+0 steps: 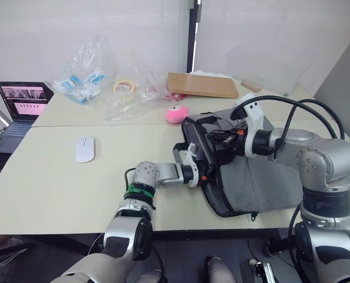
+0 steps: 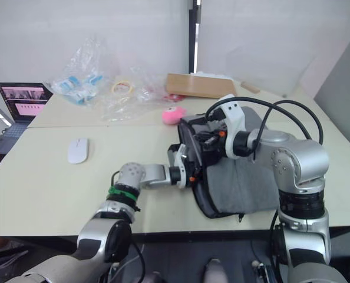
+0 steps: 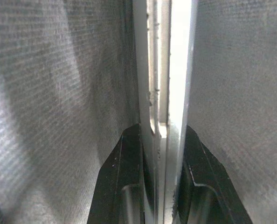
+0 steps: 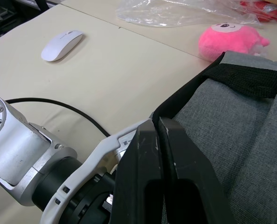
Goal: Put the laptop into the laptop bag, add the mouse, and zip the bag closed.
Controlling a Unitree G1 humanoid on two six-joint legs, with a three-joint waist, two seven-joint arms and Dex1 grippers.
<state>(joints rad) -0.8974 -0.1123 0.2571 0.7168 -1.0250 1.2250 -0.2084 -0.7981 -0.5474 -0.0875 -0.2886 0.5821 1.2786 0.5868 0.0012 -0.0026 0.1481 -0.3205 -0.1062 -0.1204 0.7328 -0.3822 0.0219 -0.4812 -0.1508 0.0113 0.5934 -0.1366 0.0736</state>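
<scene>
At the laptop bag [image 1: 251, 177] mouth, left gripper [image 3: 162, 135] clamps the laptop [image 3: 169, 70] edge inside; right gripper [image 4: 158, 128] pinches the flap. Laptop may snag on the zipper edging if the flap sags. Mouse [image 1: 85, 148] lies well apart.

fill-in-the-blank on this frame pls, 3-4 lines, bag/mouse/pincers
1. The left pincer reaches inside the laptop bag, its fingers around the edge of the ____.
2. The right pincer is shut on the bag's black ____.
3. The mouse lies on the ____, apart from the bag.
4. The plush toy beside the bag is ____.

Missing words: laptop; edge; table; pink
</scene>
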